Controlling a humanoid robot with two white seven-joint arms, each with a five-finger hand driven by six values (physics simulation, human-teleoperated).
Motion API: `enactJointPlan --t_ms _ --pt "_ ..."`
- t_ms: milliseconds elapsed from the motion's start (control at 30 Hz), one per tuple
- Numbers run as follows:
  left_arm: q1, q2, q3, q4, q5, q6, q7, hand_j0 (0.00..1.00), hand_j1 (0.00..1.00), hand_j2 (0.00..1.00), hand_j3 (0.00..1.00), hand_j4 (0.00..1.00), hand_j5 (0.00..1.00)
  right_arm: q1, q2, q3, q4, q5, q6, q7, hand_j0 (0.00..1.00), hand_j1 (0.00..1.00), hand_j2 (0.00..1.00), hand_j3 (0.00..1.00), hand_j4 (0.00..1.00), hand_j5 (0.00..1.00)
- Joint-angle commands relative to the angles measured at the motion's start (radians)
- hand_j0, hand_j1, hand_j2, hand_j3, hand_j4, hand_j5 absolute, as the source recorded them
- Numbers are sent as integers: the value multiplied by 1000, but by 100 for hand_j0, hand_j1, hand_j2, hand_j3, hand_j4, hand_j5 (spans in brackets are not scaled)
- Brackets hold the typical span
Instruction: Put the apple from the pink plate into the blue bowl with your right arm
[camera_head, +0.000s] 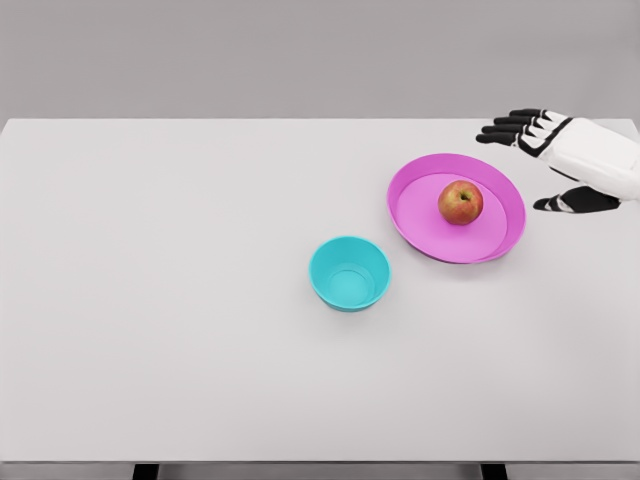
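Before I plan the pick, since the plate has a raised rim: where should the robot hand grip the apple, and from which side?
Grip the apple around its widest middle, coming from above. It sits stem up near the centre of the pink plate, so the rim blocks a low sideways reach while the top is free. The right robot hand, open at the plate's far right, is probably best lifted over the rim before it descends.

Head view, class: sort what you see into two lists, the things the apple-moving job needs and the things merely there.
Belongs to the job:
apple, lying on the pink plate
blue bowl, empty, left of the plate
right hand, fingers spread, beside the plate, holding nothing

Merely there:
white table, which only carries everything
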Motion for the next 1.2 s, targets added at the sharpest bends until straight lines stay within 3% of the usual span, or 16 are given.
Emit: enactJointPlan --t_ms 0,133,267,333,400,467,533,667,800,1167 --pt "0 0 0 0 0 0 0 100 100 100 100 100 100 -2 -1 0 3 -6 1 2 100 100 100 100 100 100" --pt "0 0 0 0 0 0 0 100 100 100 100 100 100 0 -6 -2 6 -9 1 1 100 100 100 100 100 100" --pt "0 0 0 0 0 0 0 100 100 100 100 100 100 0 1 17 107 -8 1 2 100 100 100 100 100 100" --pt "0 0 0 0 0 0 0 100 100 100 100 100 100 -2 2 34 144 -5 1 63 100 100 100 100 100 100" --pt "0 0 0 0 0 0 0 100 100 100 100 100 100 -35 14 35 164 -6 1 252 100 100 100 100 100 100" --pt "0 0 0 0 0 0 0 100 100 100 100 100 100 -61 27 37 184 -6 1 309 100 100 100 100 100 100" --pt "0 0 0 0 0 0 0 100 100 100 100 100 100 -104 48 50 205 -6 1 318 100 100 100 100 100 100" --pt "0 0 0 0 0 0 0 100 100 100 100 100 100 -294 140 244 284 -5 1 363 100 100 100 100 100 100" --pt "0 0 0 0 0 0 0 100 100 100 100 100 100 -345 169 308 373 -5 1 363 100 100 100 100 100 100" --pt "0 0 0 0 0 0 0 100 100 100 100 100 100 -463 280 417 517 -3 1 413 100 100 100 100 100 100"
